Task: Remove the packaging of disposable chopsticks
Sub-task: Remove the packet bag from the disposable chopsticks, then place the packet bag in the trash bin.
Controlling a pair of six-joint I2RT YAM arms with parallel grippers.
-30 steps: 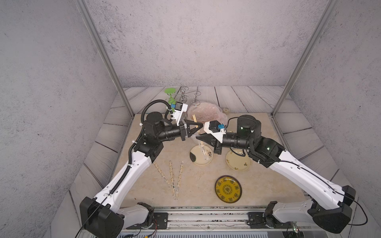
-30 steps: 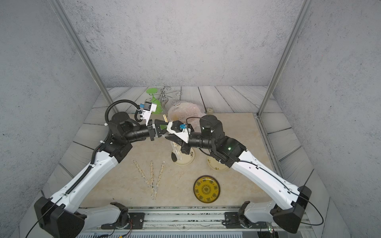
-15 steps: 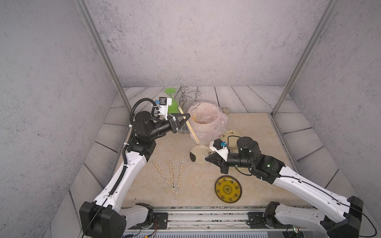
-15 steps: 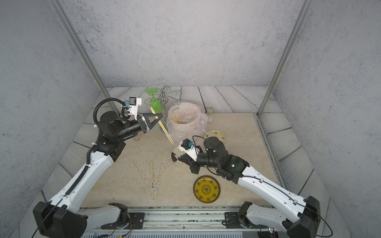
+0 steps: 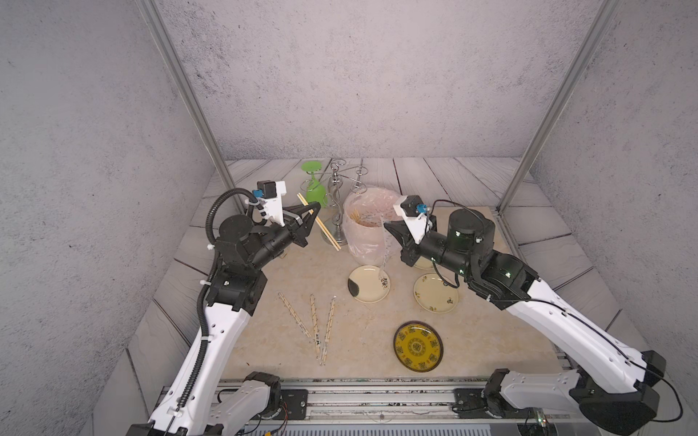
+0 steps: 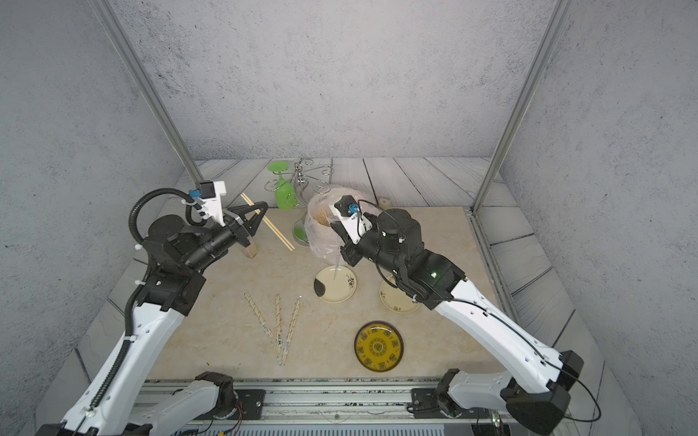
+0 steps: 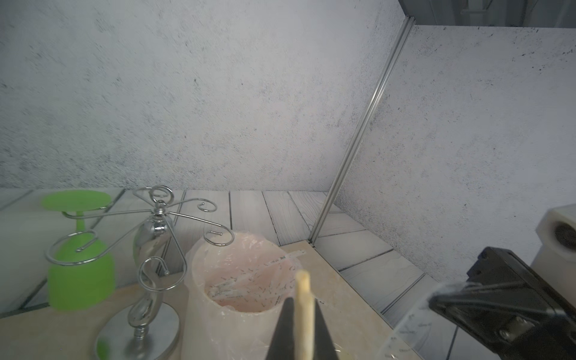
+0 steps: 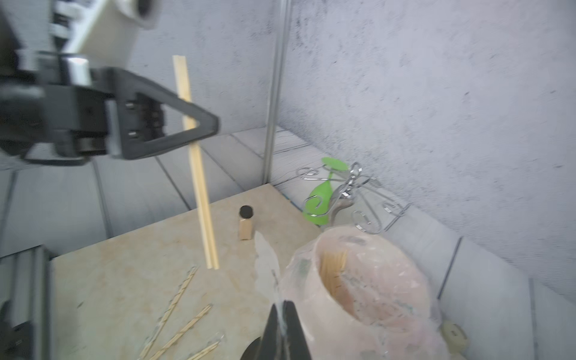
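My left gripper [image 5: 315, 207] is shut on a bare pair of disposable chopsticks [image 5: 320, 223], held slanting in the air at the back left; the left wrist view shows the sticks [image 7: 302, 280] clamped between the jaws. My right gripper [image 5: 386, 225] is shut on an empty translucent sleeve of packaging [image 5: 383, 264] that hangs down beside the bag-lined bin. In the right wrist view the sleeve [image 8: 265, 252] rises from the closed jaws. Three wrapped pairs [image 5: 313, 324] lie on the table in front of the left arm.
A bin lined with a pinkish bag [image 5: 368, 226] holds sleeves and sticks. To its left stand a metal rack [image 5: 336, 200] and a green glass [image 5: 315, 188]. Two pale plates [image 5: 368, 298] [image 5: 434, 294] and a yellow plate [image 5: 417, 345] lie in front. A small black-capped bottle [image 6: 251, 251] stands near the left gripper.
The grippers, close together a second ago, have drawn apart. The left went back left with the chopsticks. The right dipped toward the plate, then rose beside the bin with the sleeve.
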